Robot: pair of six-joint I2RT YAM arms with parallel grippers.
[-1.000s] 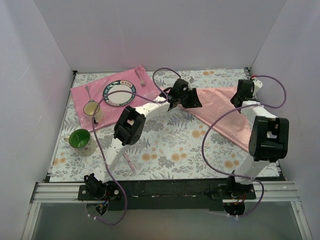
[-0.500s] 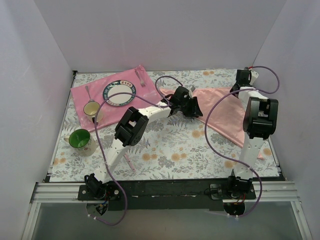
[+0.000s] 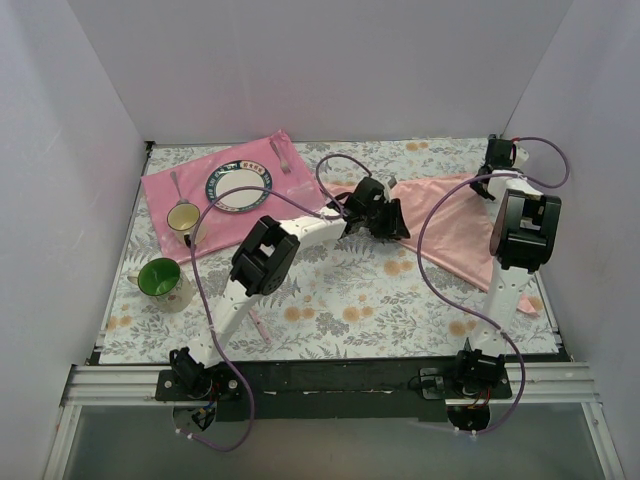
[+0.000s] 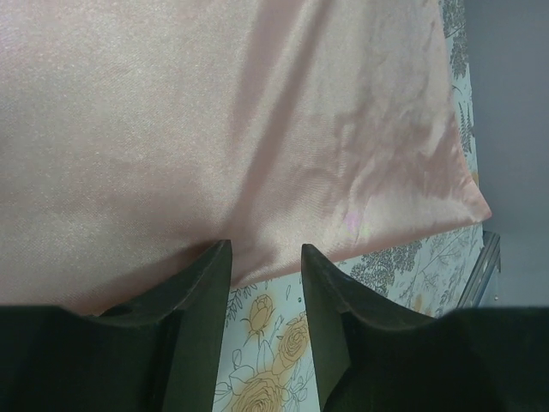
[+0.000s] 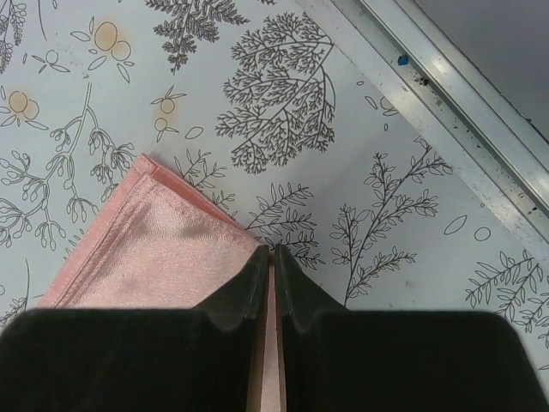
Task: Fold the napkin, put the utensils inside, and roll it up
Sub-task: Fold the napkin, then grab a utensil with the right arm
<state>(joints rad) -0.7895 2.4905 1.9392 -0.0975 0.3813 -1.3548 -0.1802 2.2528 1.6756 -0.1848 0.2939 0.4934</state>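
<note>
Pinching with my right hand, I have its two fingers pressed almost together on a thin edge of the napkin, just beside the hemmed corner that lies at 11 o'clock from the fingertips in the wrist view; the flowered bench shows all around it, with a metal rail running past at 1 o'clock. From above, that right hand sits at the far right corner of the bench, at the far end of the napkin. My left hand is released, fingers apart, their tips at the near edge of the napkin, which fills the wrist view from 9 to 2 o'clock, smooth and faintly shiny with a few soft creases. From above, the left hand rests at the napkin's left end near the bench's middle, and the cloth spreads away from it toward 3 and 4 o'clock. Right beside the napkin's left end, at 10 o'clock on the bench, lies a hot-pink mat carrying a plate, a spoon, a second pale utensil and a small cream cup. A green mug stands at 8 o'clock.
</note>
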